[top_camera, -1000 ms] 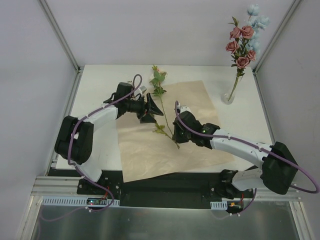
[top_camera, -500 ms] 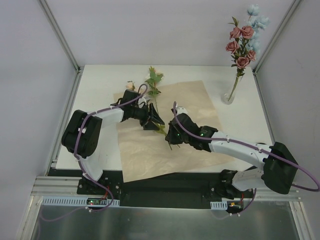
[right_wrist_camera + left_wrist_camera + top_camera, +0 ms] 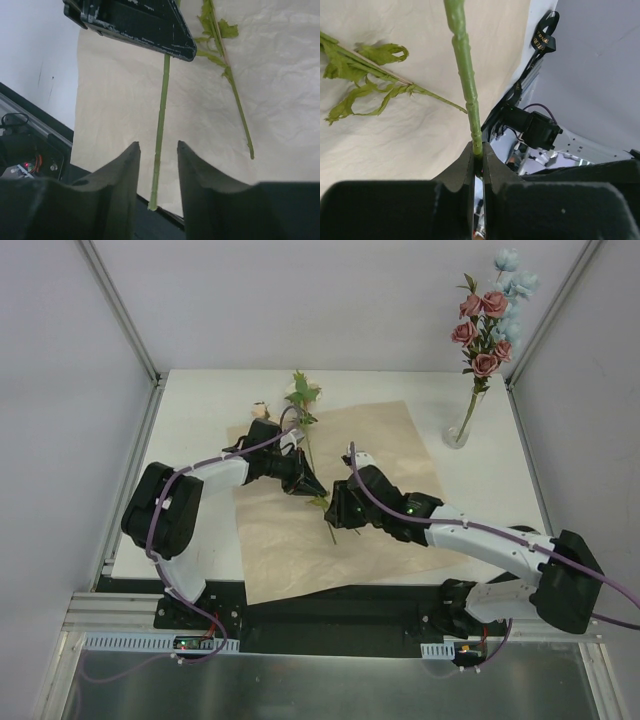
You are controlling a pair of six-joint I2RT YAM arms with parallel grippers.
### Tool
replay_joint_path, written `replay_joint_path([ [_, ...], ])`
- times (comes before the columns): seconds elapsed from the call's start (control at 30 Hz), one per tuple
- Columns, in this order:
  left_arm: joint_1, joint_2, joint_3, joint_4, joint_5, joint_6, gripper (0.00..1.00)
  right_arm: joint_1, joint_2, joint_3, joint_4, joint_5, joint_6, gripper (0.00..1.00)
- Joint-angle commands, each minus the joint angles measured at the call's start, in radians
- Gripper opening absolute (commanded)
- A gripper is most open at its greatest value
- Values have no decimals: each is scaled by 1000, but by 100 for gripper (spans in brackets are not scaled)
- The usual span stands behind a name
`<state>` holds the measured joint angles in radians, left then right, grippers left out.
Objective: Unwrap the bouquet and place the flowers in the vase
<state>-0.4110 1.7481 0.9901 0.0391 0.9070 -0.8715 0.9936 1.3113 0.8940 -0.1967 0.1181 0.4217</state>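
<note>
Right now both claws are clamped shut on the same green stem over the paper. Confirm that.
Only the left claw is clamped shut on the green stem. The right claw is open: the right wrist view shows the stem running between its fingers with a gap on each side, over the paper.

Gold lettering on the black ribbon — too blurred to read.

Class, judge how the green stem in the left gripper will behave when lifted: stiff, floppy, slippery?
Probably stiff: the stem runs straight beyond the left gripper. Likely light, being thin. Pinched at one point, it may pivot in the jaws.
</note>
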Motion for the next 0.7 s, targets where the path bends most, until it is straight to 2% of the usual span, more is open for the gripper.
replay_joint_path([
  [0.0,-41,-125,57,-10,-52,141,0,-13,-139,60,-66,41,-49,45],
  [0.17,-103,-222,76,-34,-147,284,0,-93,-295,49,-132,45,-37,66],
  [0.27,-149,-275,78,-34,-180,336,0,-151,-343,65,-139,6,-37,72],
  [0.4,-199,-337,79,-54,-224,391,0,-234,-354,152,-174,-57,-70,75],
  [0.67,-304,-420,68,-56,-301,502,0,-271,-256,356,-228,-109,-152,77],
])
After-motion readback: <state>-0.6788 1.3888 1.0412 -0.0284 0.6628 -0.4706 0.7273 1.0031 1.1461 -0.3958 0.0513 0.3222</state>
